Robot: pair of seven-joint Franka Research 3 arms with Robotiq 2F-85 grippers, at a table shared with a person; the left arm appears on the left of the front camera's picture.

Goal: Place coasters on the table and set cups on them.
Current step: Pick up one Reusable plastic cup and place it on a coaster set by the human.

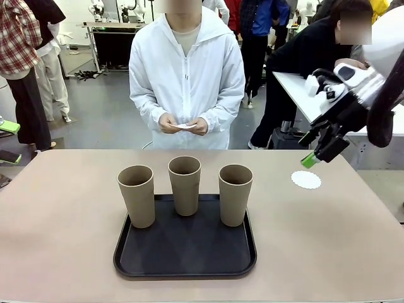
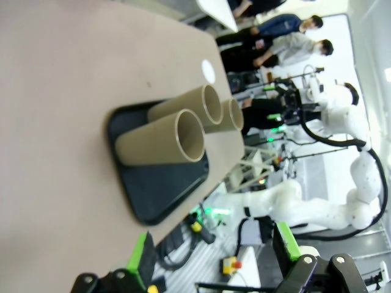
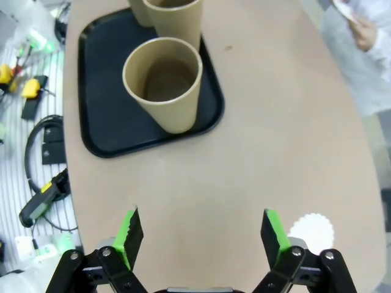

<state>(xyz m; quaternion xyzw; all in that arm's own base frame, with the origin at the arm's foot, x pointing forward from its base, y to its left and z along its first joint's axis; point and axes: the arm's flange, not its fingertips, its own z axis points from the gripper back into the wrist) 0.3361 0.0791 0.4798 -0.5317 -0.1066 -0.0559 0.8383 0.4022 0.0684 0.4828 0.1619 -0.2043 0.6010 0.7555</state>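
While one coaster lay flat on the table at the right of the front view, well apart from everything else, the three cups stood upright in a row on the black tray at the lower centre, none of them on a coaster. The tray sat on the near middle of the table, with bare tan surface all around it.

Just above and to the right of the coaster, the right gripper hung over the table with its jaws spread and nothing between them. In the right wrist view the coaster showed at the lower right, just outside one green pad, and the nearest cup sat toward the upper left. The left gripper was likewise released and empty, with the tray and cups lying well ahead of it in the left wrist view.

At the upper centre of the front view, the person's hands pinched a small white paper piece between them, which looked like another coaster, though it was too small to be sure.

By my reading, the coaster-laying step was in hand: one was down and two remained. The next move would call for either a second coaster set apart from the first, or the right gripper swinging toward the nearest cup, closing on its wall and lifting it clear of the tray.
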